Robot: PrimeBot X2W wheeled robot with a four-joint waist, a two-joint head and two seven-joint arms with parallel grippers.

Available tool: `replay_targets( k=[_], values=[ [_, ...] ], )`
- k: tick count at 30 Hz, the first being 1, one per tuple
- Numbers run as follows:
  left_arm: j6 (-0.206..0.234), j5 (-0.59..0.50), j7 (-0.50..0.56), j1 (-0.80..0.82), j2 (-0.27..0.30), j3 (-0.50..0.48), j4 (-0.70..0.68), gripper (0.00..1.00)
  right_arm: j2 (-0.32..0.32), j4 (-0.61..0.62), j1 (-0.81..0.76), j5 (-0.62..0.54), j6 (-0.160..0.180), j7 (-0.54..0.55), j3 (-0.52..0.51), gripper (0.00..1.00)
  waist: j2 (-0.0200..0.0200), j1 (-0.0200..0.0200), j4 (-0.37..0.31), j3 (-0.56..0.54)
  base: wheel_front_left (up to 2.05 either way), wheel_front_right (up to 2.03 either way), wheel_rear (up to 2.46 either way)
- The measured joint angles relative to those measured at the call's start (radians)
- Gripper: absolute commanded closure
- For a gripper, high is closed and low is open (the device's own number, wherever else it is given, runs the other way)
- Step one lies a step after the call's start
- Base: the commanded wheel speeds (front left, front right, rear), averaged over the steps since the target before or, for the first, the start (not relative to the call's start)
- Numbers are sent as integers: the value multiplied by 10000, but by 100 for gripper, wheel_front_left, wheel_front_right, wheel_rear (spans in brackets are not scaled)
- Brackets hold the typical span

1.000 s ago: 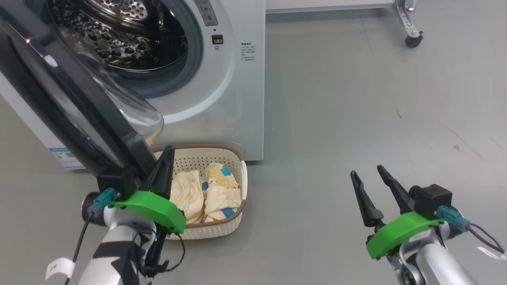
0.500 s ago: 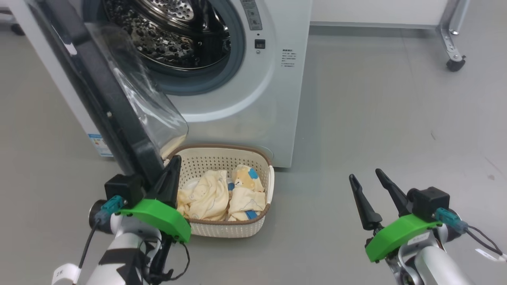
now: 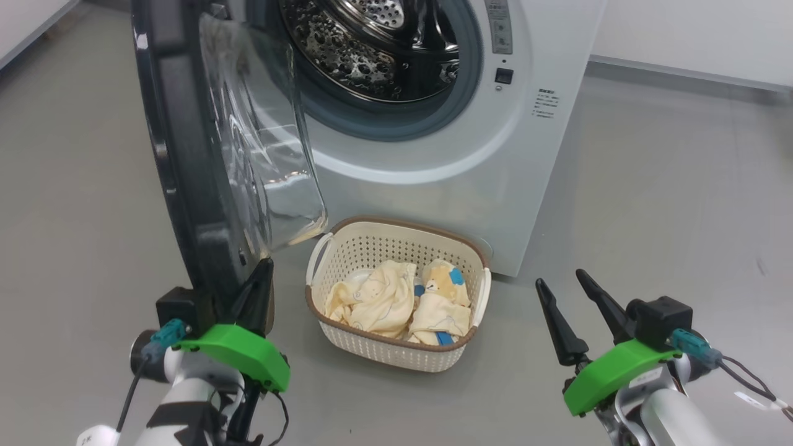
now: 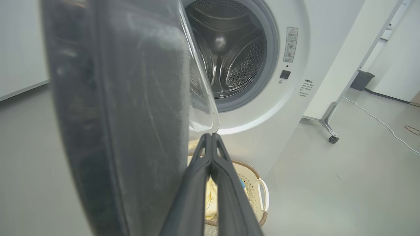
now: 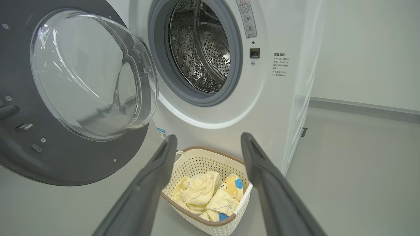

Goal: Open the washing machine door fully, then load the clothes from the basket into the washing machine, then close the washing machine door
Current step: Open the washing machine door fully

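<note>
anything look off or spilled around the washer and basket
Nothing stands out: the washing machine door is open and looks intact, the basket sits upright, and the clothes all lie inside it.

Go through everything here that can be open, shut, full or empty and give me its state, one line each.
Washing machine door: open, swung well clear of the opening.
Drum: no clothes in the part that shows.
Basket: upright on the floor, holding clothes.
Clothes: crumpled in the basket, not yet loaded.
Left gripper: shut, at the door's lower edge.
Right gripper: open, holding nothing.
</note>
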State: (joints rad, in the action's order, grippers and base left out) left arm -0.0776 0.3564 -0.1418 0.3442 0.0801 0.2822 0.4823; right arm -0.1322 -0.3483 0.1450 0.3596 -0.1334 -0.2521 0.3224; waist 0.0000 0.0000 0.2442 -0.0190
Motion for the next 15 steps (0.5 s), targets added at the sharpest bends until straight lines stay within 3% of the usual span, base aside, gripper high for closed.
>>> replay_targets(
  k=[6,15],
  values=[
    [94,79,-4,-39,217,-140,-54,100,17,-6,0,0,0,0,15,0,0,0,599,139,0,0,0],
    [270,355,-178,-103,476,-502,-337,100,-2,-13,12,0,0,0,167,0,0,0,976,544,0,0,0]
  ],
)
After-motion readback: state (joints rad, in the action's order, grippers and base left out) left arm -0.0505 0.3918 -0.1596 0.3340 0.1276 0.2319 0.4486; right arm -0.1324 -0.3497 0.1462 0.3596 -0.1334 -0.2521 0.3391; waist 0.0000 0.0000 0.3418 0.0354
